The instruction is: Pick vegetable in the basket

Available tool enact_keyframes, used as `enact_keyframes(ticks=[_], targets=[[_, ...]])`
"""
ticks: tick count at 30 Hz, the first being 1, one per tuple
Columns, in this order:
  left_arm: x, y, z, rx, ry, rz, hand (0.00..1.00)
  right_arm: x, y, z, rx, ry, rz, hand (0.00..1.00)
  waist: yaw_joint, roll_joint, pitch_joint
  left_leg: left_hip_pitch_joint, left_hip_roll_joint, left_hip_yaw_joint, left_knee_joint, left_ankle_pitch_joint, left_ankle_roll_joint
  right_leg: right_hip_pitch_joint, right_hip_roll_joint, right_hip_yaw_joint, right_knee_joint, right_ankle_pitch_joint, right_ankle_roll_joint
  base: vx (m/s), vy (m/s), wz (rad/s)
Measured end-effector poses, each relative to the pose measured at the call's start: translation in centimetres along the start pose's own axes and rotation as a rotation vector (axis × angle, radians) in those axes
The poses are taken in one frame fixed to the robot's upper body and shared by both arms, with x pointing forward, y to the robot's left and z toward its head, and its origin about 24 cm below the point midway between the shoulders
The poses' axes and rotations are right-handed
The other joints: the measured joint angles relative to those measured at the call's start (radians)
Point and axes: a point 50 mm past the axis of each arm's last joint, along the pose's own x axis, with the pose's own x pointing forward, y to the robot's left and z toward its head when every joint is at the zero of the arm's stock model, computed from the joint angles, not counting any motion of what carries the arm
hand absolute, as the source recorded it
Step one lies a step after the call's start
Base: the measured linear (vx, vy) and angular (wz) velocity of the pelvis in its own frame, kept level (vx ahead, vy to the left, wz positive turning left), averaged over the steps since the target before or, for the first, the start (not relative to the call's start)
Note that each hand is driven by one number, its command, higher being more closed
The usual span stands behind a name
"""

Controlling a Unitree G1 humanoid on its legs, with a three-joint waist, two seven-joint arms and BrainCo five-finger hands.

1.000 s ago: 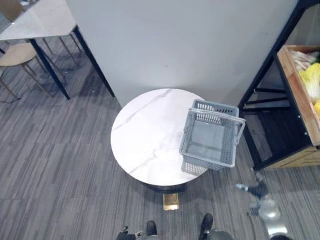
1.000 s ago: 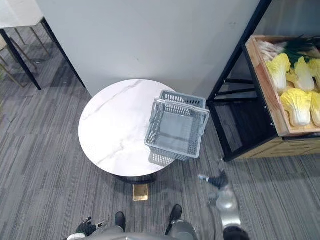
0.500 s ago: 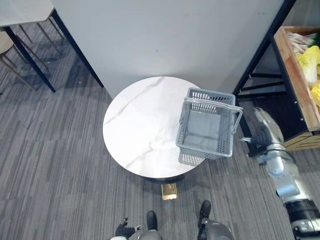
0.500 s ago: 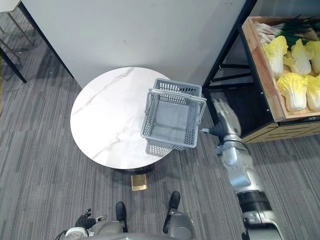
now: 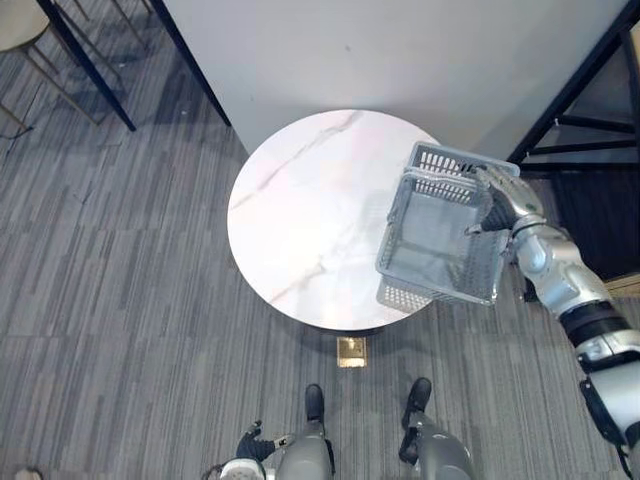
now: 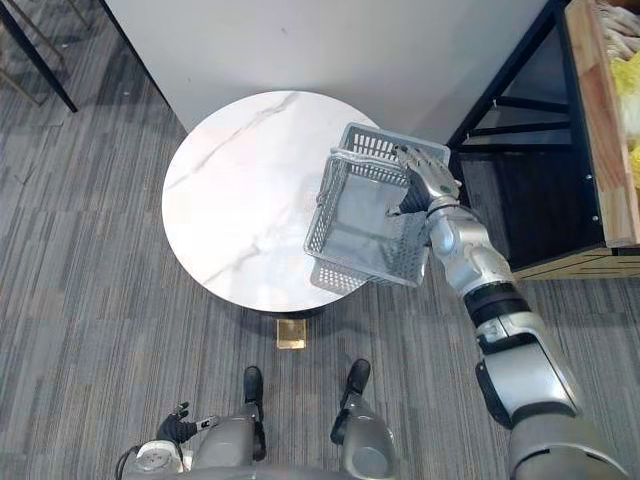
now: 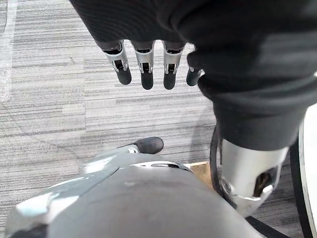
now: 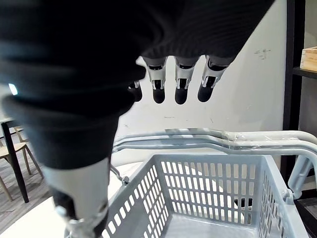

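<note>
An empty grey plastic basket (image 5: pixel 430 288) stands on the right edge of a round white marble table (image 5: pixel 300 210), its two handles (image 8: pixel 213 136) folded up together. My right hand (image 6: pixel 425 175) hovers over the basket's far right corner, fingers (image 8: pixel 178 89) straight and apart from the handles, holding nothing. Pale yellow cabbage (image 6: pixel 628 78) lies in a wooden crate (image 6: pixel 598 120) on the rack to the right. My left hand (image 6: pixel 178 425) hangs low by my side, its fingers (image 7: pixel 143 69) straight above the floor.
A black metal rack (image 5: pixel 580 80) stands right of the table, close to the basket. A grey wall panel (image 5: pixel 400 50) rises behind the table. Dark table legs (image 5: pixel 90 60) stand at the far left on striped grey carpet (image 5: pixel 120 300).
My right arm has risen from low beside the table and reached over the basket's right rim. The camera has shifted, so the whole scene sits differently; the basket stays put.
</note>
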Motion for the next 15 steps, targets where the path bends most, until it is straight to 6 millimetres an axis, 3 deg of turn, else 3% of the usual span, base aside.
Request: enact_keyframes(ticks=[15], targets=[[0.2, 0.2, 0.9, -0.044, -0.034, 0.019, 0.00, 2.1, -3.6, -1.6, -0.004, 0.122, -0.069, 0.00, 0.002, -0.009, 0.070, -0.056, -0.023, -0.026, 0.000, 0.012, 0.017, -0.036, -0.020, -0.008, -0.016, 0.027, -0.001, 0.00, 0.012, 0.04]])
